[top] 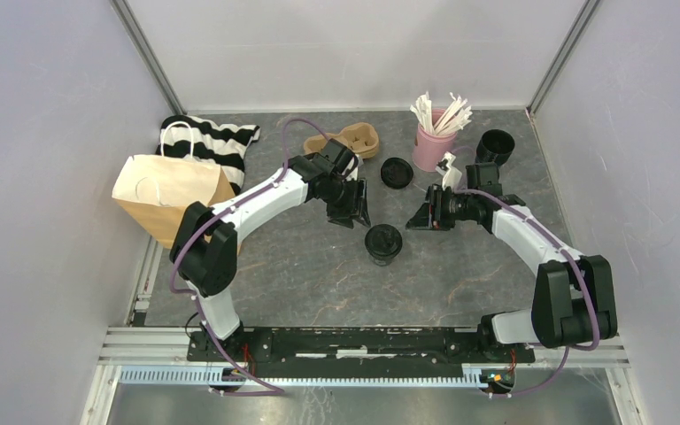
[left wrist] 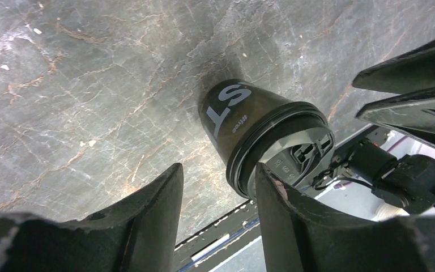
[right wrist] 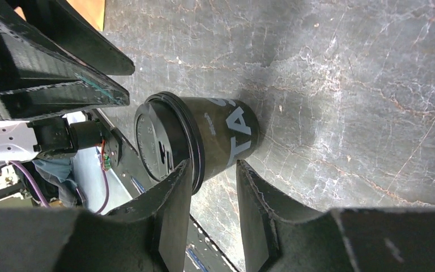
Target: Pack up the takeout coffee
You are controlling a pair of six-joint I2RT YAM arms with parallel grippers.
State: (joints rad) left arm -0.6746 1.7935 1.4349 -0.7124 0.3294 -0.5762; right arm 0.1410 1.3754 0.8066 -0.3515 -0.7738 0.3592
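One takeout coffee cup (top: 382, 243), black with pale lettering and a black lid, stands upright mid-table. It also shows in the left wrist view (left wrist: 243, 116) and the right wrist view (right wrist: 218, 136). A second black cup (top: 496, 146) stands lidless at the back right, and a loose black lid (top: 396, 171) lies flat behind the middle. My left gripper (top: 352, 215) (left wrist: 218, 190) hovers just behind and left of the lidded cup, open and empty. My right gripper (top: 419, 219) (right wrist: 212, 173) hovers behind and right of it, also open and empty.
A brown pulp carrier tray (top: 347, 142) lies at the back. A pink cup of white sticks (top: 434, 146) stands beside the lidless cup. A brown paper bag (top: 168, 190) stands at the left, with a striped cloth (top: 217, 142) behind it. Walls enclose three sides.
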